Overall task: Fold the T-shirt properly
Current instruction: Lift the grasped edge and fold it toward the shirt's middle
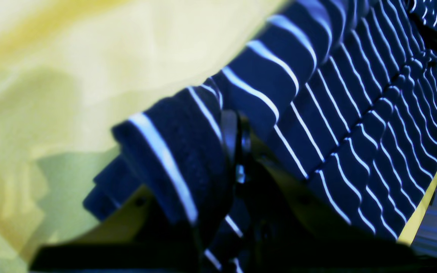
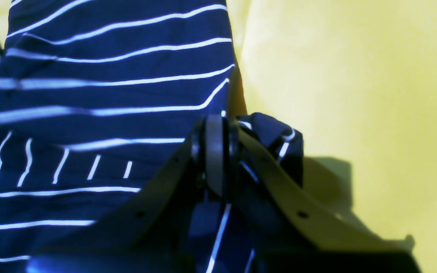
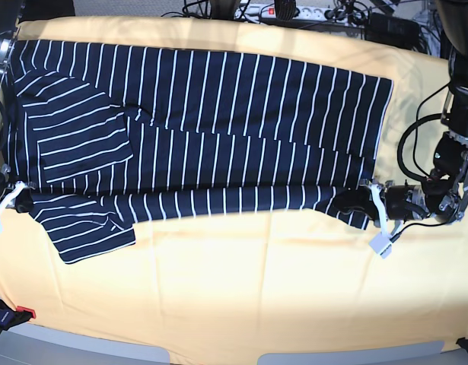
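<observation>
A yellow-orange cloth (image 3: 241, 281) covers the whole work surface and forms the largest thing in the base view. On its far half lies the T-shirt (image 3: 218, 129), dark navy with thin white stripes, spread lengthwise across the cloth from one side of the view to the other. Its near long edge is turned over onto the body, so a doubled band runs along the front of the garment. One short sleeve (image 3: 93, 228) sticks out onto the bare cloth at the near left of the base view, and the other sleeve lies folded over the body at the far left.

The left gripper (image 3: 363, 203) sits at the garment's near corner on the right of the base view. Its wrist camera shows the jaws closed tight on a rolled, bunched fold of the striped fabric, with the rest of the shirt stretching away behind. The right gripper (image 2: 218, 151) is at the opposite end, at the left border of the base view, where only a little of it shows. Its own camera shows the jaws pinched together on a gathered bit of the shirt's edge, with yellow cloth beside it.

A small white camera is mounted on the left arm near its wrist; any writing on it is too small to read. No brand or print shows on the shirt.
</observation>
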`<state>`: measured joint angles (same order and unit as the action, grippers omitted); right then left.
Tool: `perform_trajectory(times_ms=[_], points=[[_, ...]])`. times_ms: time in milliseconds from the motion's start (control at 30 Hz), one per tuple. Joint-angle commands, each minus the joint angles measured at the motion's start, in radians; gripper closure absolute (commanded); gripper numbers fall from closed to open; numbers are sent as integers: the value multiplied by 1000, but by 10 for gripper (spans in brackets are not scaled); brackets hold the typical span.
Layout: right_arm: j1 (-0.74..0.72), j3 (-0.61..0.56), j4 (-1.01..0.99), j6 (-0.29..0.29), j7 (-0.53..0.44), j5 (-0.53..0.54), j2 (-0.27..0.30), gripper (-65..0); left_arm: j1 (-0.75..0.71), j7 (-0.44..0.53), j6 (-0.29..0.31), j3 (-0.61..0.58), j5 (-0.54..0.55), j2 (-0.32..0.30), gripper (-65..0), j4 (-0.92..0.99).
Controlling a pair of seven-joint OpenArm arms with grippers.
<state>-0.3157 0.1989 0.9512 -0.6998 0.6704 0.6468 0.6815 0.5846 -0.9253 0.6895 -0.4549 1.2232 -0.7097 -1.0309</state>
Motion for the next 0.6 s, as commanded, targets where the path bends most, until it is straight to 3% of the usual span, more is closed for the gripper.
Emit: perform_trajectory(times_ms=[0,133,267,433,567], points=[[-24,8,19,2,-16,8,34,0,28,8,9,11,17,-22,0,-13],[-24,8,19,2,29,11,34,0,28,-2,9,11,60,-45,0,-13],[-24,8,19,2,45,17,35,0,32,-70,9,11,139,-55,0,-14],[-24,8,24,2,159,145,54,0,42,-173,9,11,235,-68,0,-36],[-24,8,23,2,207,169,81,0,42,-229,9,11,253,-84,0,-61]])
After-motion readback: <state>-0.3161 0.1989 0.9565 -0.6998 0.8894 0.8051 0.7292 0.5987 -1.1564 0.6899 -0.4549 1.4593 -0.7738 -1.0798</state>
